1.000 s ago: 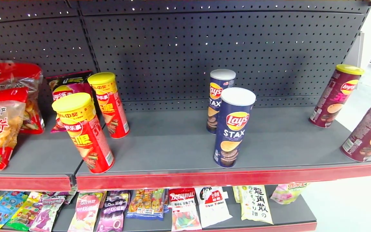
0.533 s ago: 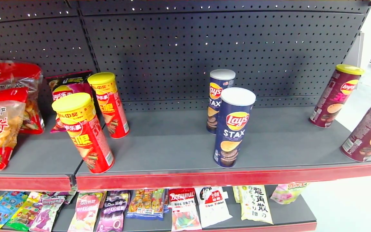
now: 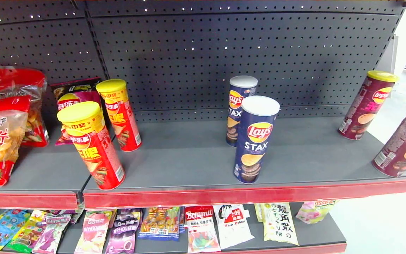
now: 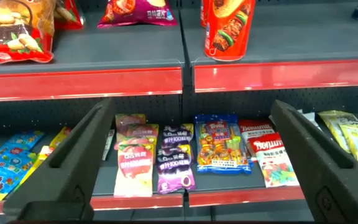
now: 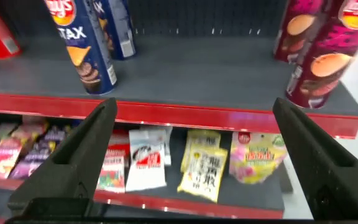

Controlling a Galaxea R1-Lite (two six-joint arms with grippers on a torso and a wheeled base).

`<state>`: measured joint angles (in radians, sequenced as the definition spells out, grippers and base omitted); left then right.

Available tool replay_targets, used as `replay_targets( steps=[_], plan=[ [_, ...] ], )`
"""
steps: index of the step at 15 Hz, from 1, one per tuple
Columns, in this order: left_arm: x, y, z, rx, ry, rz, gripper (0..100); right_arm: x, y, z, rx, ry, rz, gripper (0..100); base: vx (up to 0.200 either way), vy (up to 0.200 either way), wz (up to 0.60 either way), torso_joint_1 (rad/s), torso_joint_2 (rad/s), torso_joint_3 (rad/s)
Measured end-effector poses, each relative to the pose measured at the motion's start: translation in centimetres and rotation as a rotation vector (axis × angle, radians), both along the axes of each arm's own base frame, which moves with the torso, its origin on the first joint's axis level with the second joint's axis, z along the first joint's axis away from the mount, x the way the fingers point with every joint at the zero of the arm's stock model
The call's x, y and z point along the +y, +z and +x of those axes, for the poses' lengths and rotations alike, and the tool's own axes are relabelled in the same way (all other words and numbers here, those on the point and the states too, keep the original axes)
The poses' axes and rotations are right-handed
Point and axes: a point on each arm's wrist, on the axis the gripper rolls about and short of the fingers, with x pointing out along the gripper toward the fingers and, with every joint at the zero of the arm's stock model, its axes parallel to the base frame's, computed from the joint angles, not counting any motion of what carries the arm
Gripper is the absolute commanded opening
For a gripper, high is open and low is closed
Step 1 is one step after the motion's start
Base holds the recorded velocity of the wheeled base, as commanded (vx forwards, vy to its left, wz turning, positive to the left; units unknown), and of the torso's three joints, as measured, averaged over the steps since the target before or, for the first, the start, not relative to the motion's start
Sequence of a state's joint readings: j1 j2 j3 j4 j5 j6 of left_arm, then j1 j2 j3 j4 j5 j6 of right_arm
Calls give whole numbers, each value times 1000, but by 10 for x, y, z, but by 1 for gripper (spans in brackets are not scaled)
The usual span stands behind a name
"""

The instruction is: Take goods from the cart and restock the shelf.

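Observation:
A grey shelf (image 3: 196, 158) with a red front lip holds upright chip cans: two red ones with yellow lids (image 3: 92, 144), two dark blue ones with white lids (image 3: 254, 139) and two maroon ones (image 3: 367, 104) at the right end. My left gripper (image 4: 188, 155) hangs open with nothing between its fingers, facing the lower shelf's candy bags (image 4: 173, 165) below the front red can (image 4: 229, 28). My right gripper (image 5: 194, 162) is open and empty too, in front of the shelf lip below the blue can (image 5: 82, 46) and maroon cans (image 5: 319, 68).
Snack bags (image 3: 2, 123) stand at the shelf's left end. The lower shelf (image 3: 315, 229) carries a row of small flat bags (image 3: 199, 227). A perforated dark back panel (image 3: 224, 53) closes the rear. Bare shelf lies between the red and blue cans. Open floor (image 3: 393, 218) lies to the right.

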<state>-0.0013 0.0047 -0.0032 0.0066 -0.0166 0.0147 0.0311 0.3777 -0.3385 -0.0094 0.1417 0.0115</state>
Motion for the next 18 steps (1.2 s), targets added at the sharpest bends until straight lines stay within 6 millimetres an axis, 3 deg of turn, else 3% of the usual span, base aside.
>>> replay_targets(
  steps=[4,9,14,18],
  plan=[
    [0,0,0,0,0,0,100,7,17,77,278,72,-48,100,0,0,0,0,0,0],
    [0,0,0,0,0,1,100,41,-3,157,448,222,-61,100,0,0,0,0,0,0],
    [0,0,0,0,0,0,100,74,-21,210,494,229,-99,100,0,0,0,0,0,0],
    [0,0,0,0,0,1,100,81,-33,226,542,226,-118,100,0,0,0,0,0,0]
  ],
)
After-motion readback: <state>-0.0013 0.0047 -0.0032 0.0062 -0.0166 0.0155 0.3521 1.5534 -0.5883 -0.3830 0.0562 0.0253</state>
